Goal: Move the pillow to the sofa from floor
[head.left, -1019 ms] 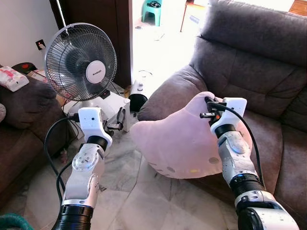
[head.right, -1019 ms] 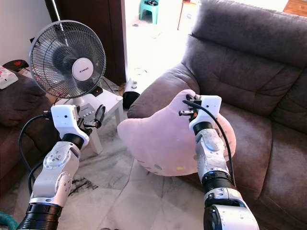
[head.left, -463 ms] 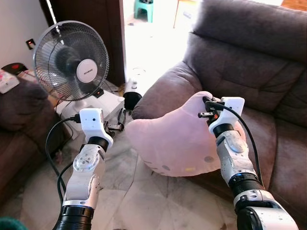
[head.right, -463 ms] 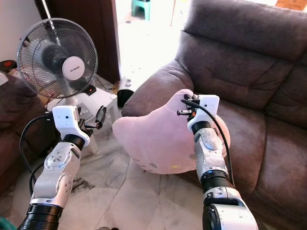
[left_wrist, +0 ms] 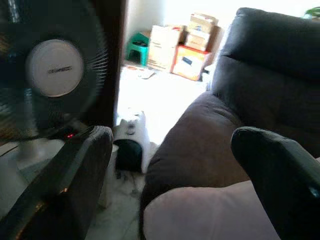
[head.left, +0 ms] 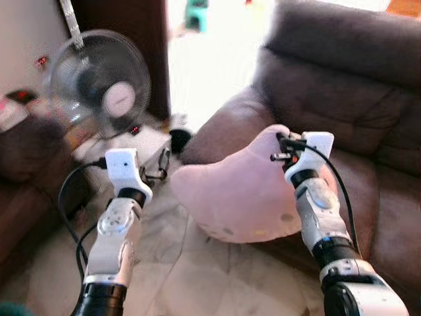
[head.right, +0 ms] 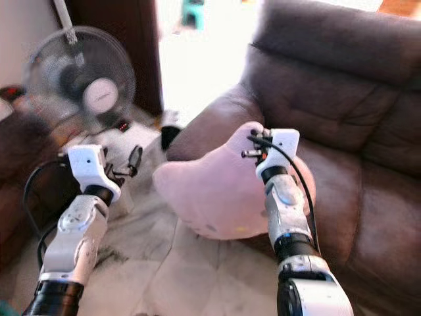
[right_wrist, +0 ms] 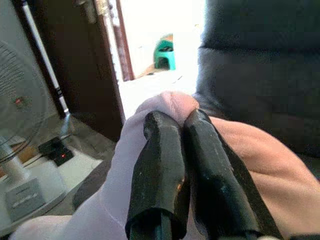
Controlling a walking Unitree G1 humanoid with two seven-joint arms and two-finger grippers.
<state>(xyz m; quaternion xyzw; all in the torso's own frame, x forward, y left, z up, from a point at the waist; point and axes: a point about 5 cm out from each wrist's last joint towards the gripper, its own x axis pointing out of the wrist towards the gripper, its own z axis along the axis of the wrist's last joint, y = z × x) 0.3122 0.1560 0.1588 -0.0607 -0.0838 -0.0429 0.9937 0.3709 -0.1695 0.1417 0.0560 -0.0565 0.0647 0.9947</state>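
a marble-patterned floor [head.left: 197, 276] is lying in front of a dark brown plush sofa [head.left: 342, 85]. the soft pink pillow [head.left: 243, 191] is hanging at the seat's front edge, the right pincer [right_wrist: 175, 135] pinching its rounded corner. the left pincer [head.left: 161, 161] is gaping wide beside it, near the standing fan [head.left: 99, 82].

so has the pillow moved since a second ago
No clear move: the pillow overlaps the sofa armrest much as before; the camera shifted.
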